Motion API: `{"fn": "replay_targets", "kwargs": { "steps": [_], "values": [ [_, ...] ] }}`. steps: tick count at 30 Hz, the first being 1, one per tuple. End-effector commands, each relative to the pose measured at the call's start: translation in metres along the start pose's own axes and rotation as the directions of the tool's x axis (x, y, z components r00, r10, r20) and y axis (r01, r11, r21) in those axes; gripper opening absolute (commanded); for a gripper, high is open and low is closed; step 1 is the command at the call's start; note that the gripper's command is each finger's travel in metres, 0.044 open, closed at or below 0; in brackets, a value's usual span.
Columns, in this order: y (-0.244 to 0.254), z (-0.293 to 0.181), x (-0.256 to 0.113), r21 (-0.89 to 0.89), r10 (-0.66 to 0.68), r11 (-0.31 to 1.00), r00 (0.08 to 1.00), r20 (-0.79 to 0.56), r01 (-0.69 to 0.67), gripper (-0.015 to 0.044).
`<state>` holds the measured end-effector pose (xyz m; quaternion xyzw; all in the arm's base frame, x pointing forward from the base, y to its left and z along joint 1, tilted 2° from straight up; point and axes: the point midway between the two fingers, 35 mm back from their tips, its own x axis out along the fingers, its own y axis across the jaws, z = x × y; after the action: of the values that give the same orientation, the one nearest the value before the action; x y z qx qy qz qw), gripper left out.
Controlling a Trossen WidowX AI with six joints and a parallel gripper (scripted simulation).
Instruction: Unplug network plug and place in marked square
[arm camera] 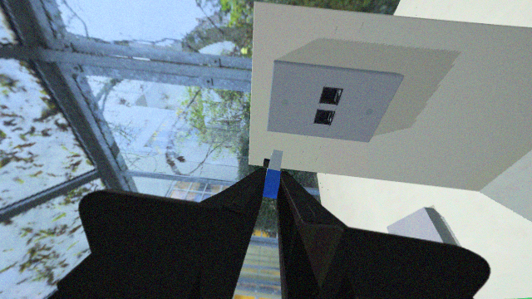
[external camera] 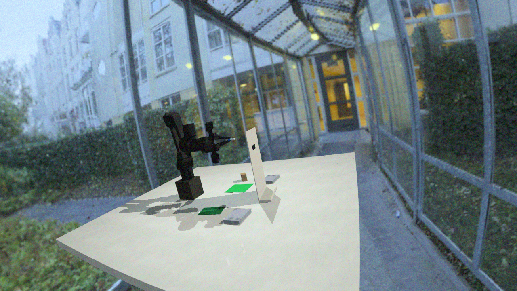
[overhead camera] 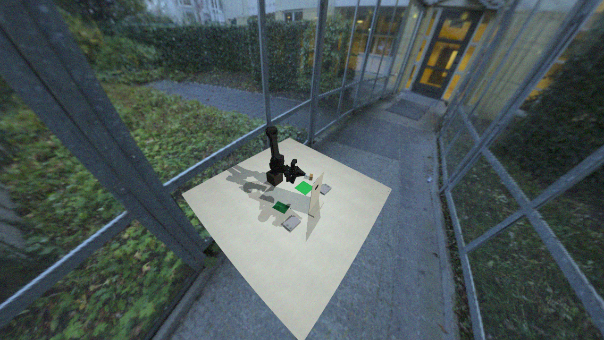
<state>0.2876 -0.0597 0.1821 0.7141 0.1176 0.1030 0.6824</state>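
My gripper (overhead camera: 305, 174) (external camera: 230, 139) (arm camera: 272, 175) is shut on the network plug. The plug (external camera: 233, 138) (arm camera: 272, 184) has a blue part between the fingertips and a clear end pointing forward. It is out of the socket and held in the air, apart from the upright panel (overhead camera: 314, 200) (external camera: 255, 166) (arm camera: 449, 108). In the wrist view the panel's grey faceplate (arm camera: 295, 104) shows two dark sockets, one at the top (arm camera: 331, 95) and one below it (arm camera: 324, 116). A bright green square (overhead camera: 303, 187) (external camera: 238, 188) and a dark green square (overhead camera: 280, 206) (external camera: 211, 210) lie on the table.
One grey flat block (overhead camera: 291, 223) (external camera: 236, 216) lies beside the dark green square. Another grey block (overhead camera: 325, 189) (external camera: 272, 178) lies beyond the panel. A small tan block (overhead camera: 311, 176) (external camera: 244, 176) stands behind the bright green square.
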Motion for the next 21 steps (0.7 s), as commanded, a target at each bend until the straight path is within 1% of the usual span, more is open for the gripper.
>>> {"fn": "replay_targets", "kwargs": {
  "steps": [1, 13, 21],
  "values": [
    [-0.005, -0.004, 0.006, 0.029, -0.023, 0.999, 1.000, 0.000, 0.023, 0.0000],
    [-0.032, -0.022, 0.025, 0.119, -0.136, 0.984, 0.991, -0.007, 0.136, 0.0000],
    [-0.051, -0.039, 0.034, 0.123, -0.220, 0.967, 0.975, -0.030, 0.222, 0.0000]
  ]
}}
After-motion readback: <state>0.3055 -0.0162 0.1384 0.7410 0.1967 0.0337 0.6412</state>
